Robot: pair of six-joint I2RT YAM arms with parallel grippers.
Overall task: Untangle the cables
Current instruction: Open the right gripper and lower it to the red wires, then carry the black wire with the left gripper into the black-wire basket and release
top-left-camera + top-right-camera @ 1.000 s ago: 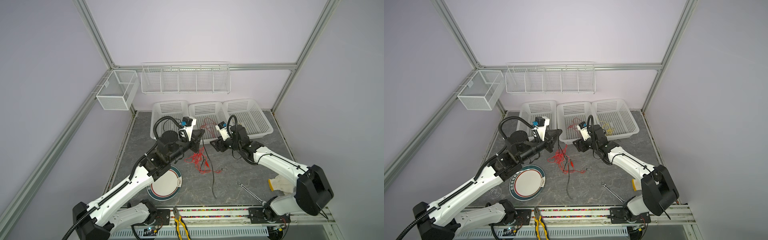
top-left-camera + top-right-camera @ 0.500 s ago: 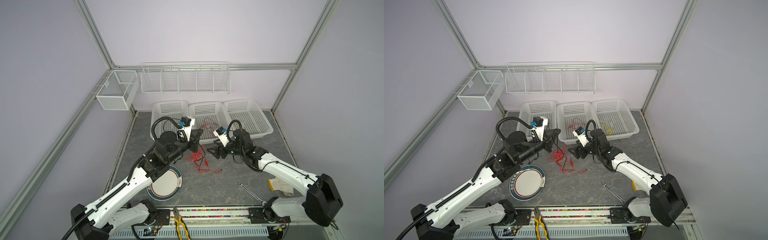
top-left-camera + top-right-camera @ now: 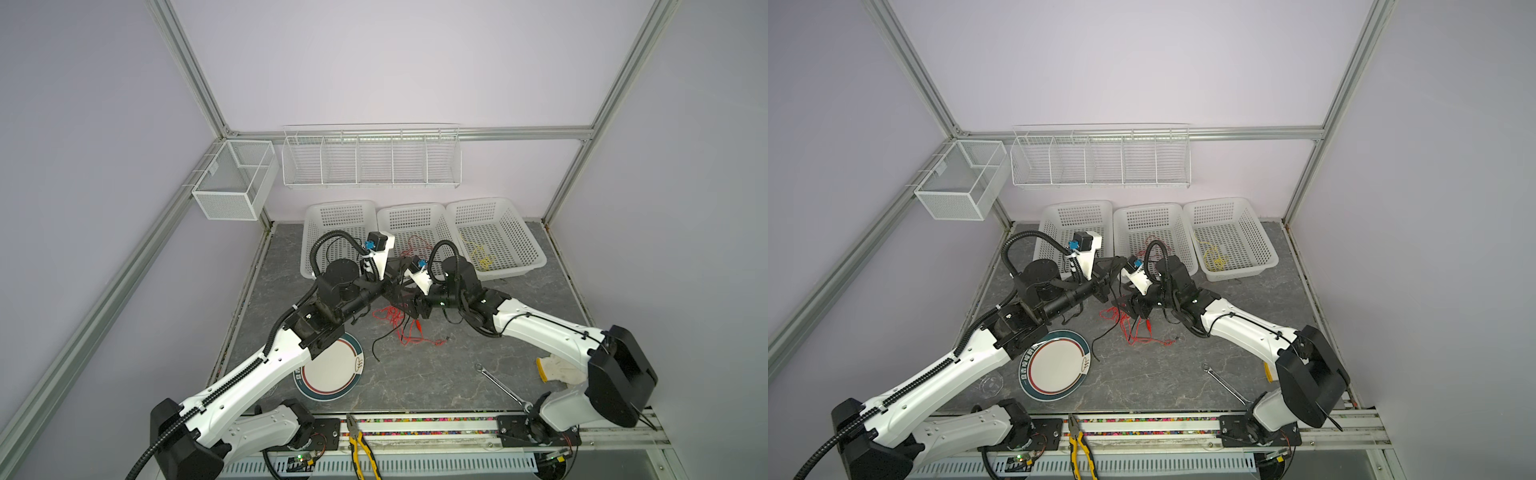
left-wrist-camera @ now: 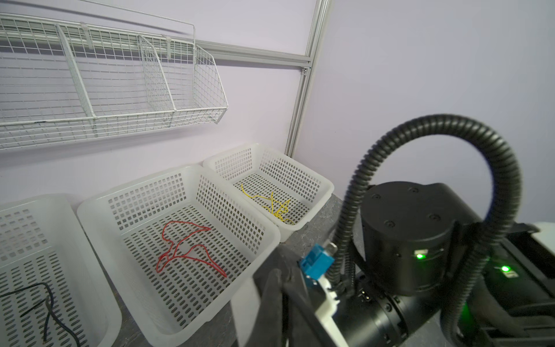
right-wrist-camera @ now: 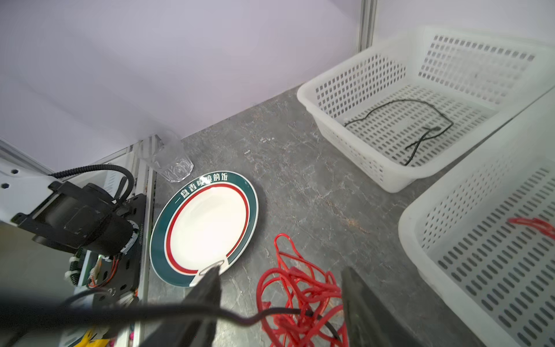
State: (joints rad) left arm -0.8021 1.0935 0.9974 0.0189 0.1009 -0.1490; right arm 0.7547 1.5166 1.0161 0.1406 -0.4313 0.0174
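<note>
The left gripper (image 4: 280,279) is clenched, seemingly pinching the black cable (image 5: 168,309); the right gripper (image 5: 282,303) gapes high above the red cables (image 5: 300,294) on the grey table (image 5: 300,180), lilac walls (image 3: 374,62) around.

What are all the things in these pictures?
red cable tangle: 1, red, middle of table
black cable: 1, black, running into the tangle
black basket cable: 1, black, left basket
red basket cable: 1, red, middle basket
yellow basket cable: 1, yellow, right basket
baskets: 3, white, back of table
wire shelf: 1, white, back wall
mesh box: 1, white, left frame rail
plate: 1, white with green and red rings, front left
glass: 1, clear, beside plate
wrench: 1, silver, front right
pliers: 1, yellow handles, front rail
glove: 1, white and yellow, beside right arm
table: 1, grey marbled, under everything
left gripper: 1, black, shut, before the baskets
right gripper: 1, black, open, in the air above the tangle
</note>
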